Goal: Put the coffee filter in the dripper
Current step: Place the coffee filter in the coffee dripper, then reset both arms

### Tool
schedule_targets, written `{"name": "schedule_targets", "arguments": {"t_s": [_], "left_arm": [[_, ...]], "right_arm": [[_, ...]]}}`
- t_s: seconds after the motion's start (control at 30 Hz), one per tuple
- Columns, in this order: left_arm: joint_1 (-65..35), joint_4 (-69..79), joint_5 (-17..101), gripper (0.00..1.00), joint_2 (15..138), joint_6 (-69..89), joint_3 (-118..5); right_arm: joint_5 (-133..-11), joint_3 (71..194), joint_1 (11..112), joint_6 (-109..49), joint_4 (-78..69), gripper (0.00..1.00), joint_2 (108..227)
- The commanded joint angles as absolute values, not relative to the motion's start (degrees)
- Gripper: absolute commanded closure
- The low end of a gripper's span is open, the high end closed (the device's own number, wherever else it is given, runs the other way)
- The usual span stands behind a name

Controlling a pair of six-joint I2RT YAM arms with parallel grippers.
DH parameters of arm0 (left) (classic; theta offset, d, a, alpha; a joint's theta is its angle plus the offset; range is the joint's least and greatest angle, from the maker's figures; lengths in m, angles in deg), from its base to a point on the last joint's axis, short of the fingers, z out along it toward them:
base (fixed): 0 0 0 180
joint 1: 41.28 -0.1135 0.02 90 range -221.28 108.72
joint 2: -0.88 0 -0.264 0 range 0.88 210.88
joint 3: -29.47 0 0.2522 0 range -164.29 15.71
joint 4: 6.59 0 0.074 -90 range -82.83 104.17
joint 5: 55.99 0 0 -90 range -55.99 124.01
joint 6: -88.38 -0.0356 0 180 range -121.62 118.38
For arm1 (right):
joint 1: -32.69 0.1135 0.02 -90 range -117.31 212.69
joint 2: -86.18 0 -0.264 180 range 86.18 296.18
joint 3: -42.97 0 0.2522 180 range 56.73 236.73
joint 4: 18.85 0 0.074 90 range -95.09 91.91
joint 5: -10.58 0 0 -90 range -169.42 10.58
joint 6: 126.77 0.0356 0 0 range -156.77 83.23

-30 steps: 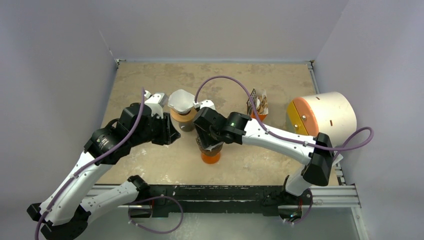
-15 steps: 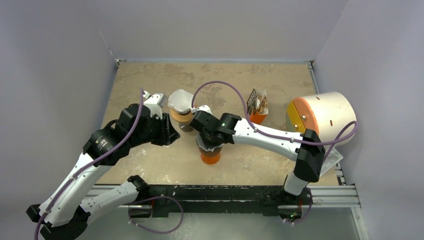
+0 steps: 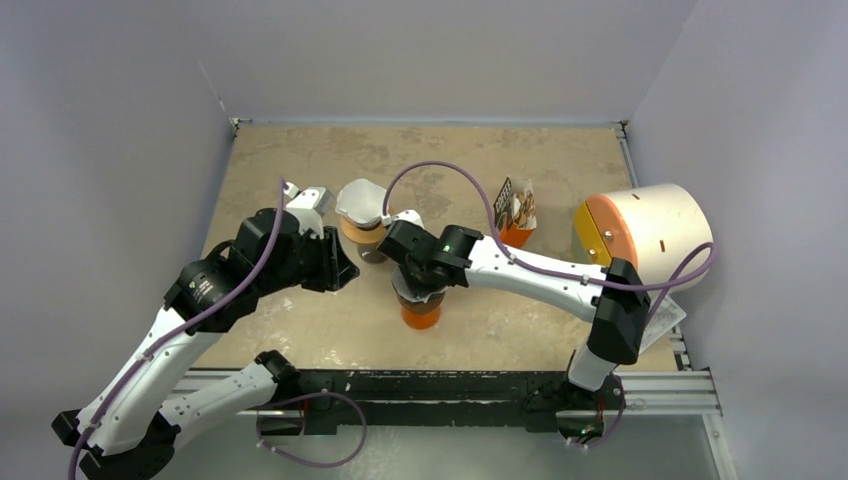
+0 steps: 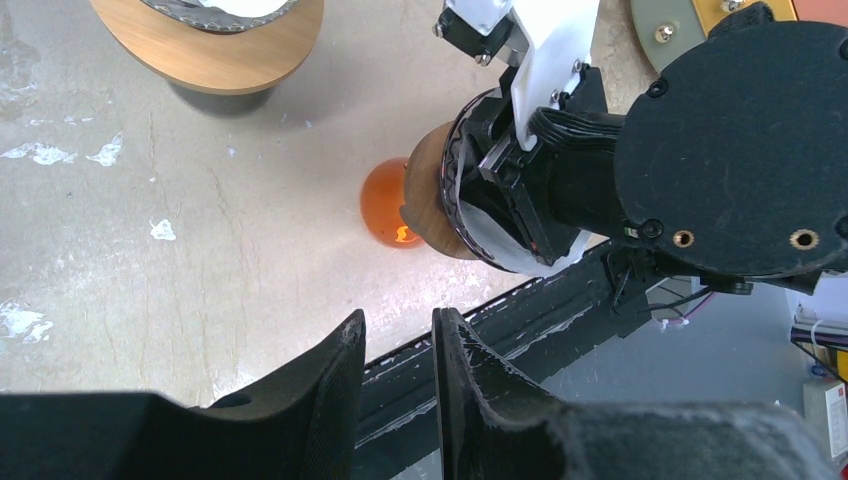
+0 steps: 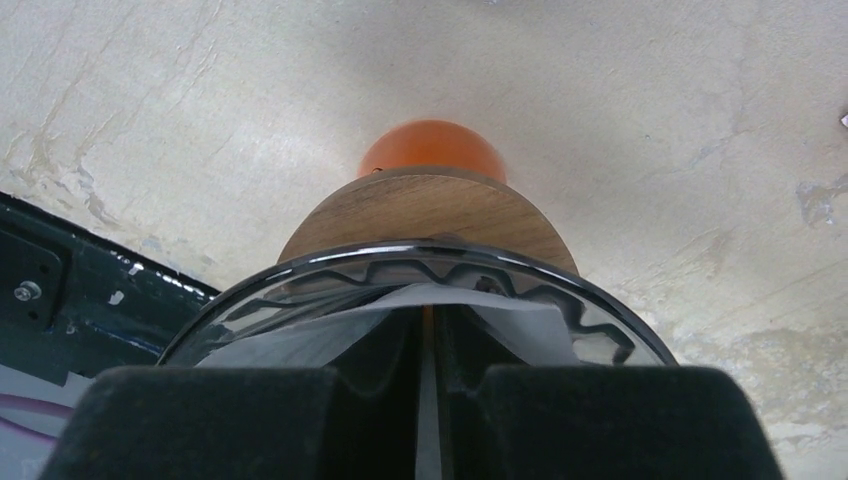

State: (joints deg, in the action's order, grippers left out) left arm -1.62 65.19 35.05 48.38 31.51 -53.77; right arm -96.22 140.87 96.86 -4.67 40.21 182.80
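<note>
The dripper point(image 5: 430, 205) is a ribbed glass cone in a wooden collar on an orange base. It stands at the table's front middle point(image 3: 421, 314). The white coffee filter point(image 5: 520, 328) lies inside the glass cone. My right gripper point(image 5: 428, 322) reaches down into the cone and is shut with nothing between its fingers. From above, the right wrist point(image 3: 425, 262) hides the cone. My left gripper point(image 4: 395, 322) hovers left of the dripper point(image 4: 438, 195), empty, its fingers a narrow gap apart.
A second wooden-collared dripper holding a white filter point(image 3: 362, 210) stands just behind, also seen in the left wrist view point(image 4: 215, 45). An orange packet point(image 3: 516, 212) and a large white and orange cylinder point(image 3: 645, 235) are at the right. The black front rail point(image 4: 560, 300) is close.
My right wrist has shifted a little left over the dripper and lowered into it. The left arm has barely moved.
</note>
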Motion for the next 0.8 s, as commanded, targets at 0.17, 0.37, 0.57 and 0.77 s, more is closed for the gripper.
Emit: {"name": "schedule_targets", "arguments": {"t_s": [0.17,0.37,0.57,0.77], "left_arm": [[-1.83,64.67,35.06,0.71,48.51,29.75,-54.05],[-1.85,64.72,34.98,0.71,48.66,29.57,-54.33],[-1.82,64.75,35.16,0.71,48.9,29.22,-54.62],[-1.83,64.68,34.44,0.71,48.79,26.79,-54.25]], "right_arm": [[-96.58,145.85,96.87,-5.22,43.68,0.76,179.19],[-97.11,147.85,96.91,-5.63,45.26,0.67,177.79],[-97.09,148.5,96.92,-5.44,46.32,0.63,175.45],[-98.72,145.91,96.86,-5.41,45.64,0.55,169.25]]}}
